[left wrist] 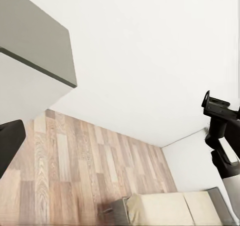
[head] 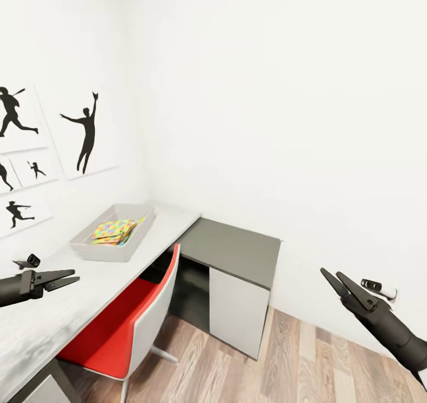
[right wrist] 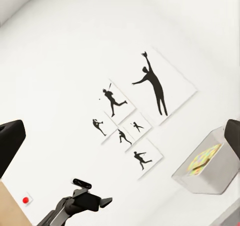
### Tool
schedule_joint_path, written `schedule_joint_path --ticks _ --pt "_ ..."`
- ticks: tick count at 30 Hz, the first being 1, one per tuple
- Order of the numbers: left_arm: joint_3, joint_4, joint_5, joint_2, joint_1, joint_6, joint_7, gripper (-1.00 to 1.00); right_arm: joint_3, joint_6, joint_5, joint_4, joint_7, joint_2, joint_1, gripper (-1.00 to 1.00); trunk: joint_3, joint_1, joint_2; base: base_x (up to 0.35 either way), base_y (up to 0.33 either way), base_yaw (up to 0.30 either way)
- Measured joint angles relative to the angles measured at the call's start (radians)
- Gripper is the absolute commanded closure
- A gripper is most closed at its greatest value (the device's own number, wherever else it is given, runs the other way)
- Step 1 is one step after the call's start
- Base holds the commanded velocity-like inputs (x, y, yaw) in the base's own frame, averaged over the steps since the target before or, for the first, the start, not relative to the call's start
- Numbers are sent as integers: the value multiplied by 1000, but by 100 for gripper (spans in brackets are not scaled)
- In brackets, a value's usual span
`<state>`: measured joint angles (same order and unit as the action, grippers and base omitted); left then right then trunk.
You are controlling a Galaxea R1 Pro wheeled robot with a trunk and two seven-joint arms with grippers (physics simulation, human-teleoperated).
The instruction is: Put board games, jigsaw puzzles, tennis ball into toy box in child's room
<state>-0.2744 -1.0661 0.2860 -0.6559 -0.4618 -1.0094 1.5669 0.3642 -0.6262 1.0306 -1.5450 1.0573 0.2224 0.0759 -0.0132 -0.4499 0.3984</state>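
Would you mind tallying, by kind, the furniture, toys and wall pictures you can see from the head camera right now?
Silhouette pictures: 5
Jigsaw puzzles, stacked in the bin: count unclear
Bin: 1
Chair: 1
Desk with its dark section: 1
Total: 8, plus the puzzles

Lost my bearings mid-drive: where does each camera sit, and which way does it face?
Head view: high on the robot, looking down at the table corner and toy box; left tool and right tool at the sides.
Left wrist view: on the left arm, facing floor, bed and right arm; both fingers show.
Right wrist view: on the right arm, facing the picture wall; its fingers frame it.
Shared: head and right wrist views both show toy box, jigsaw puzzles, silhouette pictures.
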Motion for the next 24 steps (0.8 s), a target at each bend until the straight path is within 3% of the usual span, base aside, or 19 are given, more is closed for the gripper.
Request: schedule_joint_path --ticks 24 --pt "0 0 -2 0 0 0 0 -100 6 -3 2 77 7 2 1 -100 10 0 1 -215 107 -215"
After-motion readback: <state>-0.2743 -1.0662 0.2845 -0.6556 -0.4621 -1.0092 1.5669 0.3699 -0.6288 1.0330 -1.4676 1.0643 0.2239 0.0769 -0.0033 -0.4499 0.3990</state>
